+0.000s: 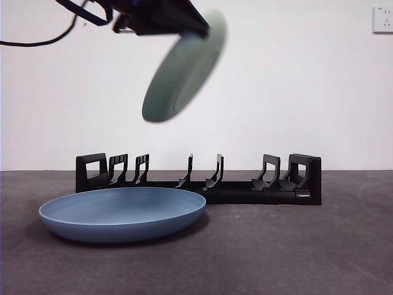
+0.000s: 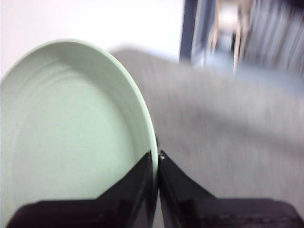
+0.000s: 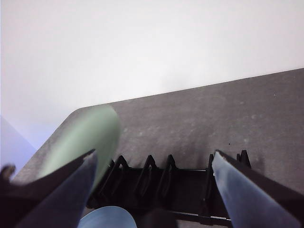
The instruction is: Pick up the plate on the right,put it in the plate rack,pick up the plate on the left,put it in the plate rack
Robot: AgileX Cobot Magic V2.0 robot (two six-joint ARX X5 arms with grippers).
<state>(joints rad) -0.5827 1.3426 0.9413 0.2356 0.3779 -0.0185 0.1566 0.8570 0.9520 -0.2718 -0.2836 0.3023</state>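
A pale green plate (image 1: 181, 70) hangs tilted and motion-blurred high above the left half of the plate rack (image 1: 245, 190). My left gripper (image 1: 199, 31) reaches in from the top left and is shut on the plate's rim. The left wrist view shows that grip close up: the left gripper (image 2: 156, 154) pinches the edge of the green plate (image 2: 66, 133). A blue plate (image 1: 123, 212) lies flat on the table in front of the rack's left end. My right gripper (image 3: 154, 153) is open and empty above the rack (image 3: 156, 180), with the green plate (image 3: 90, 135) and blue plate (image 3: 107, 218) in its view.
The dark grey table (image 1: 307, 246) spreads out in front of and to the right of the rack. A white wall stands behind, with a socket (image 1: 382, 18) at the top right. A black cable (image 1: 37, 43) trails from the left arm.
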